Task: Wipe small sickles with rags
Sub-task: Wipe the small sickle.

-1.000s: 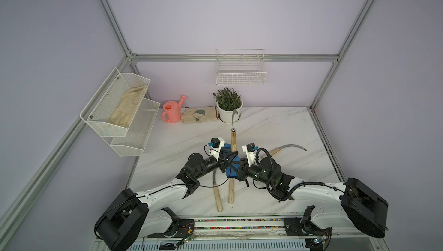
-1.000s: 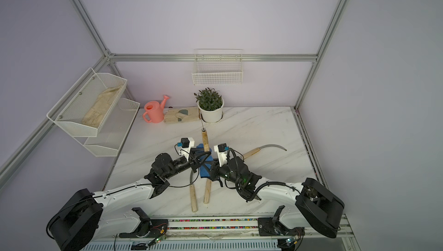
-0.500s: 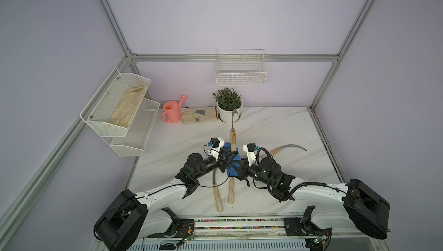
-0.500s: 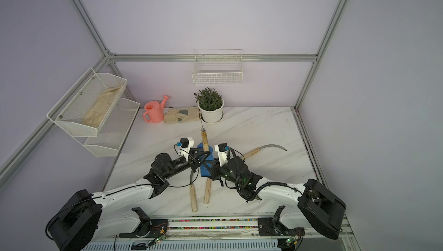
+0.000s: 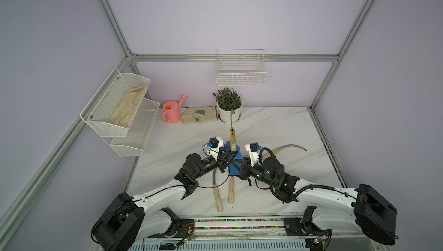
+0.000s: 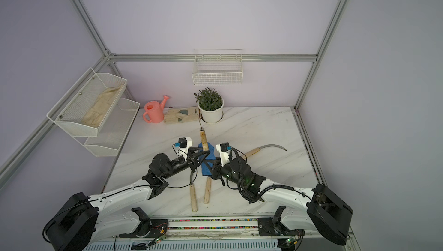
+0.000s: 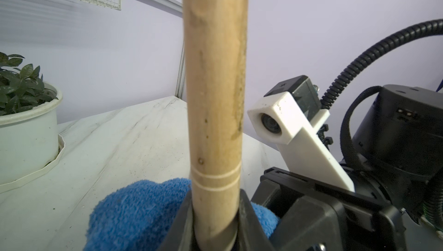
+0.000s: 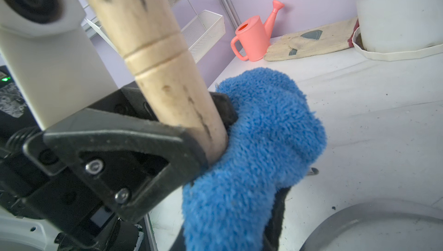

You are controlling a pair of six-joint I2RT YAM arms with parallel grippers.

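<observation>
Near the middle of the bench (image 5: 275,122) the left hand (image 5: 229,153) is clamped tight round the pale wooden handle of the raised sickle (image 5: 232,138). It stands roughly upright off the bench. Its thin dark blade tips toward twelve o'clock, showing in front of the potted plant (image 5: 227,104) in a top view.

The right hand (image 5: 241,167) comes in from three o'clock, pinched closed on the blue rag (image 5: 233,166). The fluffy cloth bunches against the handle right at the left hand's grip and hangs down between the two hands.

Two more sickles lie side by side at six o'clock, the left one (image 5: 217,198) and the right one (image 5: 230,189), handles toward the front edge and blades running under the arms and rag.

The fourth sickle (image 5: 286,148) lies flat out toward three o'clock, its handle partly hidden by the right hand.
</observation>
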